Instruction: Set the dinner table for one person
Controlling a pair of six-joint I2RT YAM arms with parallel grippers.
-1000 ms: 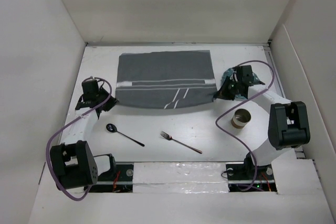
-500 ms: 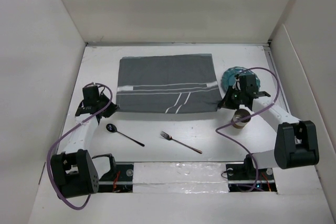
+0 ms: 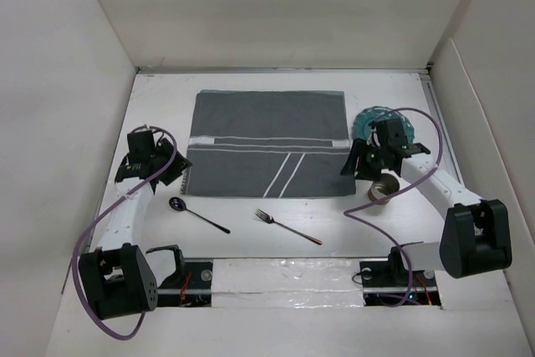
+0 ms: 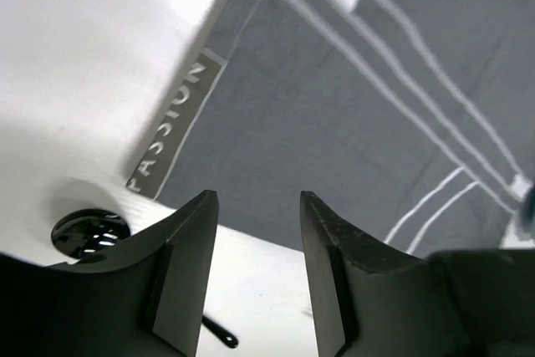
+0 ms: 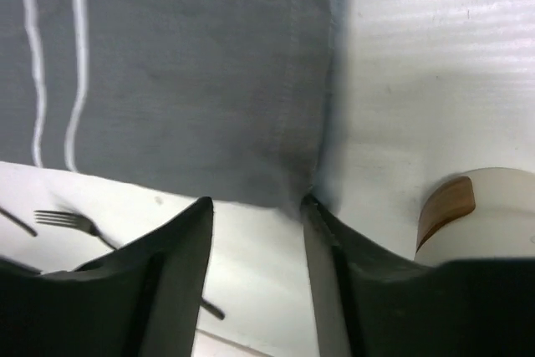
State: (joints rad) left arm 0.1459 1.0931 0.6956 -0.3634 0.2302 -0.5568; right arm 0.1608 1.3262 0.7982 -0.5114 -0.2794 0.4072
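The placemat (image 3: pixel 267 144) now lies flat and square on the far middle part of the dinner table (image 3: pixel 159 98). One second ago its near edge was curved and both arms were at its corners, so it seems they have drawn the cloth nearer and made it straight.

The left gripper (image 4: pixel 255 206) is at the near left corner, its jaws moderately apart with nothing between them. The right gripper (image 5: pixel 255 206) is at the near right corner, jaws also apart. The cloth corner lies just beside one finger, released as far as I can judge.

The spoon (image 3: pixel 199 216), the fork (image 3: pixel 287 227) and the cup (image 5: pixel 476 223) wait on the bare table, and a teal dish (image 3: pixel 365 120) is half hidden behind the right wrist. I judge the mat is done and the dish is next
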